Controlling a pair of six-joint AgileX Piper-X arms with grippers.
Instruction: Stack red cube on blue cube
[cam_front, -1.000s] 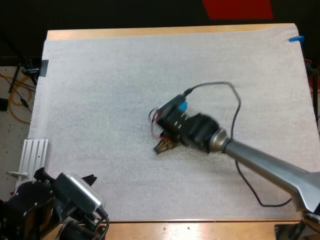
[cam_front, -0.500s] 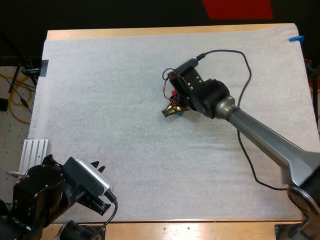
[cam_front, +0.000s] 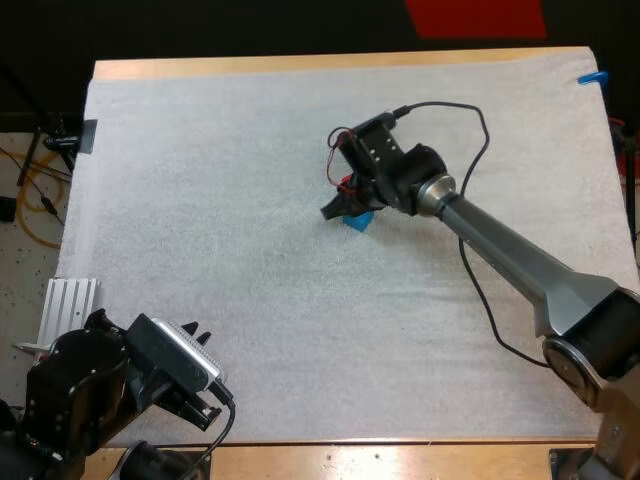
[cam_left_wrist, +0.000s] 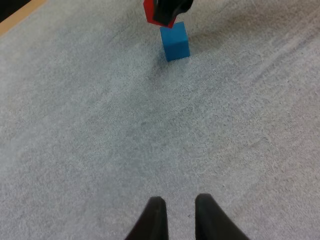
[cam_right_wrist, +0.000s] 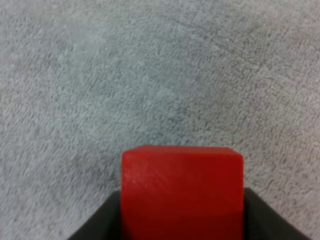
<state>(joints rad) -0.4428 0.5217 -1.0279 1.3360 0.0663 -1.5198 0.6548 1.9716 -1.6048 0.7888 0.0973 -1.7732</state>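
Note:
My right gripper (cam_front: 340, 207) is at the middle of the mat, shut on the red cube (cam_right_wrist: 182, 190), whose sides its black fingers (cam_right_wrist: 100, 222) press from both sides. In the left wrist view the red cube (cam_left_wrist: 159, 12) hangs just above the blue cube (cam_left_wrist: 175, 42), set a little to one side of it; I cannot tell whether they touch. The blue cube (cam_front: 359, 221) sits on the white mat (cam_front: 200, 200), partly under the right gripper. My left gripper (cam_left_wrist: 177, 220) is high above the mat's near left corner, open, with nothing between its fingers.
The wooden table's far edge (cam_front: 300, 64) runs along the back of the mat. A ribbed metal block (cam_front: 68, 310) lies off the mat's left side, near my left arm (cam_front: 110, 385). Bare mat surrounds the cubes.
My right gripper carried the red cube up the mat and to the right, then settled over the blue cube, which now shows beside it. My left arm shifted slightly, then held still.

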